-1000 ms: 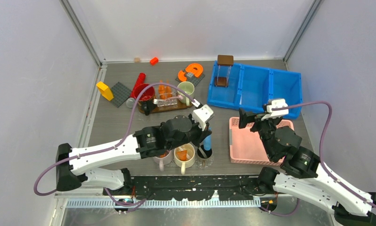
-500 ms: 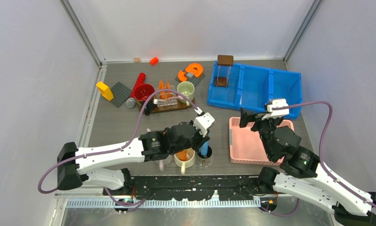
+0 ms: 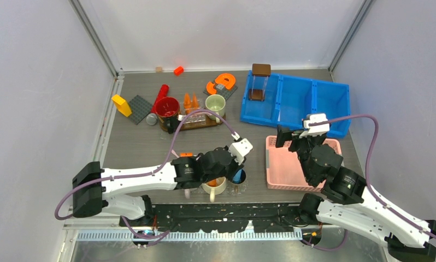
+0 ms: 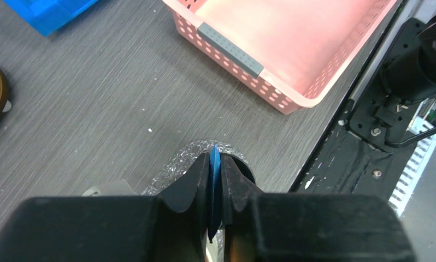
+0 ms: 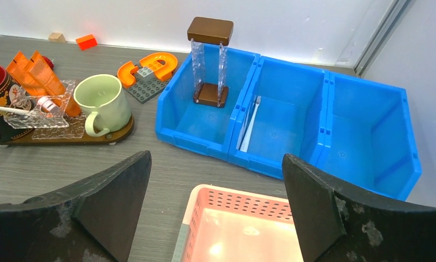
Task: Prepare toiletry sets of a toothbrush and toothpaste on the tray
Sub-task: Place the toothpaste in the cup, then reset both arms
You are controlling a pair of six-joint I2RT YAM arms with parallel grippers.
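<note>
1. table point(image 3: 139, 147): grey top; both arms reach over it from the near edge.
2. blue bin point(image 5: 369, 125): three compartments, far right.
3. pink tray point(image 3: 281, 164): perforated walls, near right, just nearer than the blue bin.
4. right gripper point(image 5: 216, 158): hovers above the far rim of the pink tray, fingers wide apart, nothing between them.
5. left gripper point(image 4: 214, 158): near centre, left of the pink tray, pointing more sideways than down. Its fingers are pressed together on a thin blue strip point(image 4: 213, 166), directly above a dark round holder point(image 3: 244, 176).
6. wooden tray point(image 5: 123, 129): far side, left of the blue bin. It carries a green mug point(image 5: 98, 101) and a clear rack point(image 5: 46, 117).
7. white mug point(image 3: 216, 188): near edge, just left of the dark round holder, partly under the left arm. Something orange is inside; cannot tell what.
8. toothpaste point(image 5: 34, 73): orange tapered tubes upright in the clear rack, left of the green mug.
9. toothbrush point(image 5: 251, 123): slim white stick in the middle compartment of the blue bin, leaning against its left wall.
</note>
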